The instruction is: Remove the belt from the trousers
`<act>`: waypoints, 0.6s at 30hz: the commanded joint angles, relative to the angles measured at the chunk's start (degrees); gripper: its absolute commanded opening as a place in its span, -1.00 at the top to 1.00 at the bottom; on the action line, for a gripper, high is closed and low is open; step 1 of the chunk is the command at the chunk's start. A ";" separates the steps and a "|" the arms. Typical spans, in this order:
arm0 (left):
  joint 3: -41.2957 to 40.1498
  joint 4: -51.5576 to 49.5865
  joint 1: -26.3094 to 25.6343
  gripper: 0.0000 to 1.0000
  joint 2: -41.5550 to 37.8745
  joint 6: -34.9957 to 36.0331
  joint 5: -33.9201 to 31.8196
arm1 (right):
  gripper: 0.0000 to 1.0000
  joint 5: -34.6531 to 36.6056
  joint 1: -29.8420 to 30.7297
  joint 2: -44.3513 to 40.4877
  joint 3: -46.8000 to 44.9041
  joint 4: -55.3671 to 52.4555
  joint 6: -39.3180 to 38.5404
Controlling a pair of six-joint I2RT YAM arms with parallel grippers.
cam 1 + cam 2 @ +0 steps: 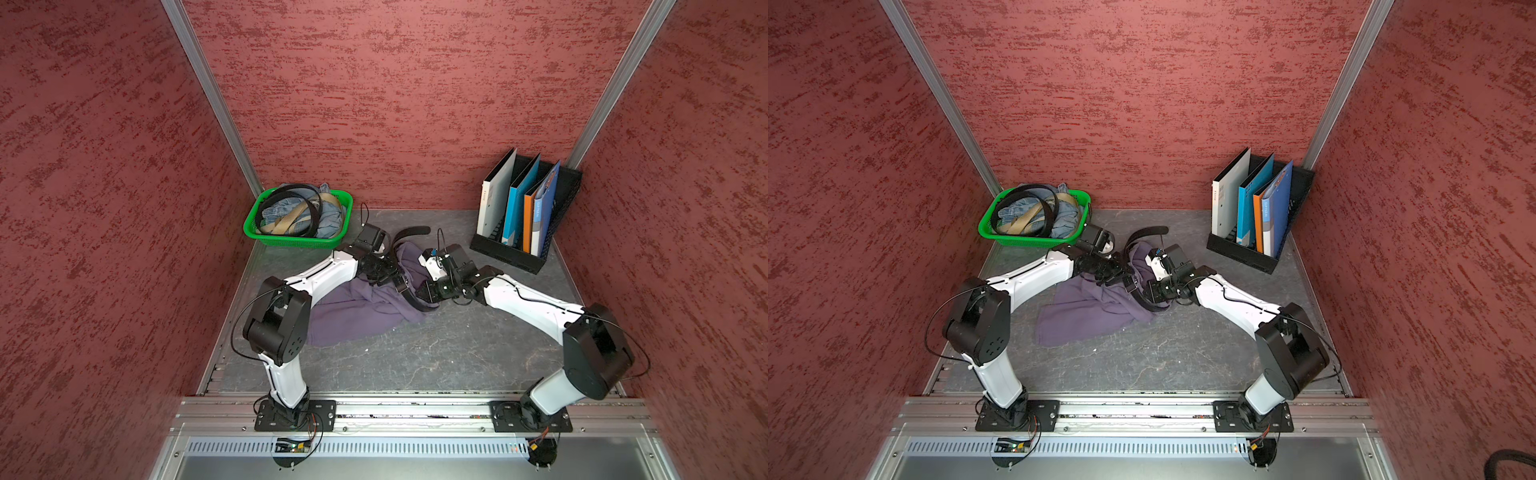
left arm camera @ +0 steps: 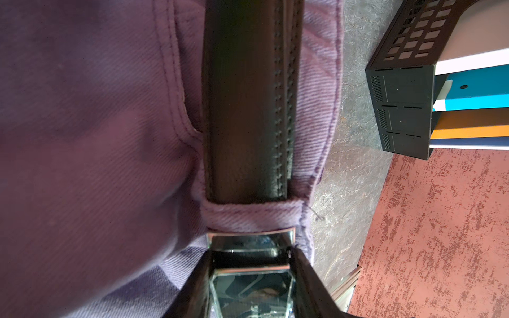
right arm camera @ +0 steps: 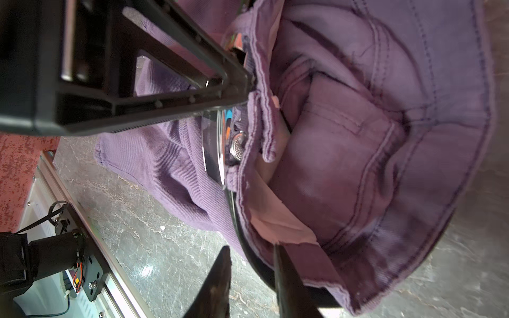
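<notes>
By my reading the job is partway done. The belt (image 2: 248, 96) is threaded along the waistband of the purple trousers (image 2: 96, 137), and the step in hand is drawing it out by the buckle end. The left hand (image 2: 250, 252) is clenched on the silver buckle (image 2: 250, 242). The buckle sits hard against a belt loop (image 2: 250, 216), and the strap runs off beyond it. The right hand (image 3: 251, 247) stands parted and grips nothing, with the strap's curve and the waistband edge just at its fingertips. In a top view the trousers lie bunched on the bench (image 1: 415, 353) between the two arms, and the free tail (image 1: 411, 230) of the belt curls out on the far side. Next, the left hand probably needs to pull the buckle straight back along the strap's line. Meanwhile the right should pin the fabric, or the garment may drag along.
</notes>
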 commanded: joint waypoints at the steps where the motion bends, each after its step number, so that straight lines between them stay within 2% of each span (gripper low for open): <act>1: 0.71 -1.07 0.32 1.00 0.14 1.09 -0.26 | 0.44 -2.08 -0.45 0.82 0.49 1.37 0.23; 14: 1.19 -1.36 0.48 1.00 -0.30 0.97 0.08 | 0.44 -4.86 -0.45 4.59 0.36 4.09 1.75; 18: 1.04 -1.55 0.61 1.00 -0.31 1.04 -0.04 | 0.44 -4.83 -0.48 2.99 0.34 4.60 2.46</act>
